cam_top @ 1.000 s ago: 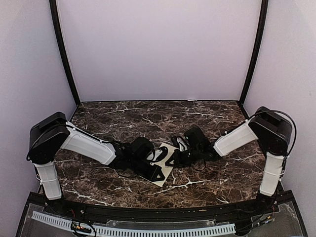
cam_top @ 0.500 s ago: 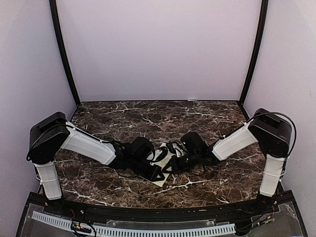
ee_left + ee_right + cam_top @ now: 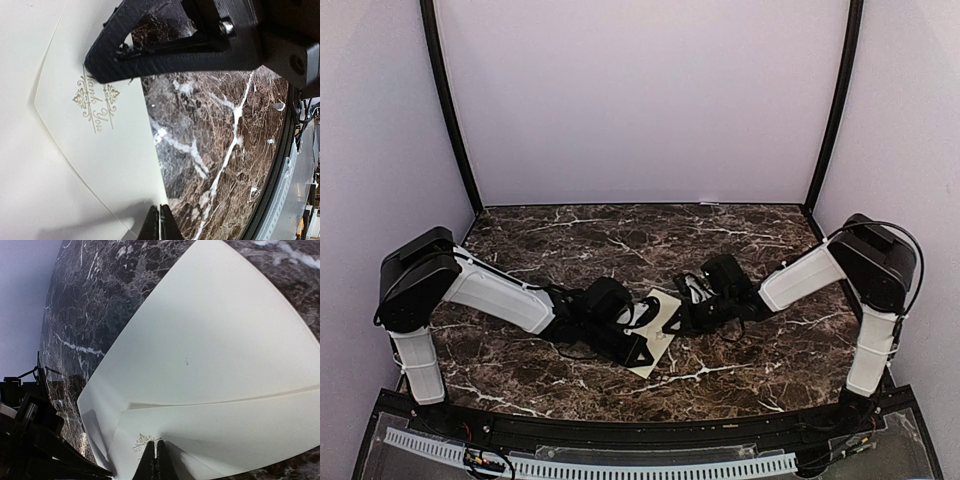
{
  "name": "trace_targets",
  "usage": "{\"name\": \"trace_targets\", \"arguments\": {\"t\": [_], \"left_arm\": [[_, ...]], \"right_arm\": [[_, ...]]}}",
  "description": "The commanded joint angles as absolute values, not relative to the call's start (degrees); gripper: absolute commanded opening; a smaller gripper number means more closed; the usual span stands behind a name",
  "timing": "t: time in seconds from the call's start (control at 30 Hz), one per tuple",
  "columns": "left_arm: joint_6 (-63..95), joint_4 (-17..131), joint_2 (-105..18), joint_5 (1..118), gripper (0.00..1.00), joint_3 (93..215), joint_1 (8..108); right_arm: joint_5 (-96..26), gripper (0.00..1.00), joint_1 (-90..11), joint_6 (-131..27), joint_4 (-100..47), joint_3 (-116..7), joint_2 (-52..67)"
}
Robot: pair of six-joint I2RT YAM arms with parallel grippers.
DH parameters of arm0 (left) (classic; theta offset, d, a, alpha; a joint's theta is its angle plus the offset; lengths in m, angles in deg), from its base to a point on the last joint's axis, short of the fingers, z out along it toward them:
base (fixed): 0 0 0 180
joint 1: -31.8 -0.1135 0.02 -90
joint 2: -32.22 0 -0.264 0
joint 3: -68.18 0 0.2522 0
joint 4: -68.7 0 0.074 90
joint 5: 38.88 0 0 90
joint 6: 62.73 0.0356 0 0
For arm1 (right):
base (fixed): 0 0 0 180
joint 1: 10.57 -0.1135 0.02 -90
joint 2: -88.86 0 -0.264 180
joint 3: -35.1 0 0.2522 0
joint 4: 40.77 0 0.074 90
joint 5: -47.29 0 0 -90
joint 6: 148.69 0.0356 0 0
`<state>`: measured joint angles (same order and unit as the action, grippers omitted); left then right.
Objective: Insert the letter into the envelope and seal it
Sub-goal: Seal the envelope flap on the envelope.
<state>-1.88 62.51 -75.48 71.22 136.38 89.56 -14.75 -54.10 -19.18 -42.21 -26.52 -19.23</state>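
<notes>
Sealing step is under way. The envelope is lying flat on the table, mid-front, between the two arms. The flap is lying folded over the body, with the emblem facing up. The letter isn't showing in any view, so I'm assuming it's already inside.

The left fingers are clenched, tips sitting at the envelope's near edge. I can't tell whether they're pinching paper or just pinning it. The right fingers are also clenched, with nothing between them, tips resting on the flap just beside the emblem.

Next move, as I'm reading it: the closed right tips need to be running along the flap seam with downward pressure while the left side is holding the envelope from sliding.

Versus half a second ago, the right arm is backing off toward its own side, so more of the envelope is showing. The left arm isn't moving.
</notes>
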Motion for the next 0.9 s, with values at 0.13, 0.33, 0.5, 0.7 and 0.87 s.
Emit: {"name": "trace_targets", "arguments": {"t": [0.13, 0.33, 0.5, 0.7, 0.87], "left_arm": [[-1.6, 58.2, -74.9, 70.1, 0.02, 136.3, 89.7], [-1.6, 58.0, -74.9, 70.0, 0.02, 136.7, 89.6], [-1.5, 57.8, -74.9, 69.9, 0.02, 136.8, 89.7], [-1.4, 57.6, -74.9, 69.9, 0.02, 136.8, 89.7], [-1.4, 57.5, -74.9, 69.9, 0.02, 136.6, 89.6]], "right_arm": [[-19.4, 0.00, -51.7, -22.8, -36.5, -26.4, -20.8], [-15.3, 0.00, -55.1, -24.7, -36.3, -26.8, -20.5], [-12.0, 0.00, -58.7, -23.4, -37.7, -26.2, -19.7], [-11.8, 0.00, -60.2, -20.1, -41.0, -26.6, -21.0], [-13.8, 0.00, -57.7, -17.9, -41.6, -26.9, -22.2]]}}
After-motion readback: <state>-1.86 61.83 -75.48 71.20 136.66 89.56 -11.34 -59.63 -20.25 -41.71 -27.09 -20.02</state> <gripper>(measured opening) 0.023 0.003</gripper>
